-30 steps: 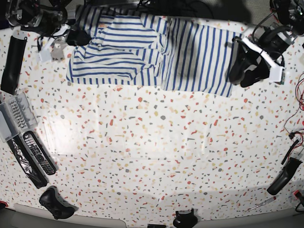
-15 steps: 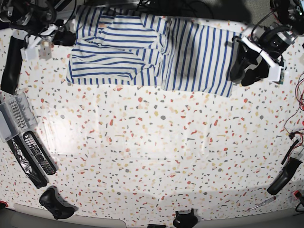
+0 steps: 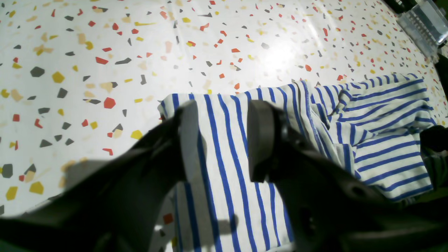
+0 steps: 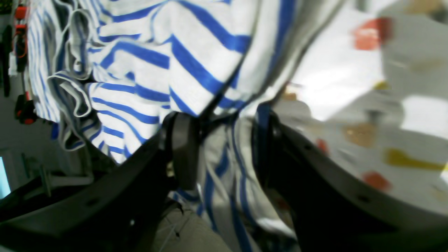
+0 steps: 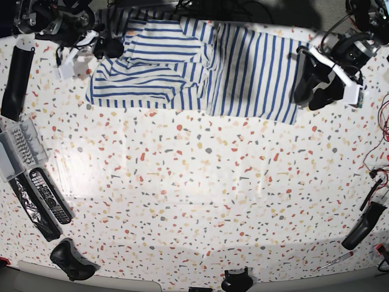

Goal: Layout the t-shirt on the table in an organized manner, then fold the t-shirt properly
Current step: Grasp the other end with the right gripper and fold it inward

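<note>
Since the earlier frames the right arm, at the base view's upper left, has come back in toward the cloth: half a second ago its gripper stood off to the side of the shirt's edge, and now the right gripper (image 5: 108, 48) sits against the upper-left part of the t-shirt (image 5: 194, 67), which has bunched a little there. The left arm has not shifted; the left gripper (image 5: 317, 91) hangs at the shirt's right edge as before.

In the right wrist view the right gripper (image 4: 218, 150) has its dark fingers (image 4: 182, 150) spread apart, with striped cloth lying in the gap between them. The fabric passes through without being pinched, though the view is blurred and close, so contact at the pads cannot be told. In the left wrist view the left gripper (image 3: 218, 140) is only partly open, poised above the shirt's flat striped edge, with cloth showing between the two fingers (image 3: 260, 140) and nothing clamped.

The t-shirt (image 3: 315, 140) lies along the far edge of the table (image 5: 200, 201), its right half flat with stripes running up and down, its left half doubled over with stripes running across.

At the table's left edge a clear plastic box (image 5: 17, 146) holds something pale and ridged; what it is cannot be made out. Just beside it lies a remote control (image 5: 50, 196).
</note>
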Tool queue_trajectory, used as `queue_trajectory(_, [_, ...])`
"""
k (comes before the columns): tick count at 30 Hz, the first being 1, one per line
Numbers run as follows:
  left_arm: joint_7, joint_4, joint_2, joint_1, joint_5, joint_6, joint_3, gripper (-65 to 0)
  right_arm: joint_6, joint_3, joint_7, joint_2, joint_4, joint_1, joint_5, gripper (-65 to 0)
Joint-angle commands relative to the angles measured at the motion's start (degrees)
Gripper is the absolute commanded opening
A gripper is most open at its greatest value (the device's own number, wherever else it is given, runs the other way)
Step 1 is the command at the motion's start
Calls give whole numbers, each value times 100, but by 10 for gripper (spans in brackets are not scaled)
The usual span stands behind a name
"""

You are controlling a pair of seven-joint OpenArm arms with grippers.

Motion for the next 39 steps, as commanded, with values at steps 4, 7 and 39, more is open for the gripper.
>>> queue_trajectory(4, [-136, 114, -35, 2, -133, -52, -26, -437, 34, -118, 170, -57, 70, -11, 33, -398])
queue_trajectory(7, [-133, 114, -35, 2, -131, -52, -26, -437, 34, -127, 258, -234, 70, 20, 31, -398])
queue_trajectory(39, [-136, 107, -33, 118, 13, -52, 101, -437, 34, 1401, -164, -229, 1467, 826, 918, -650])
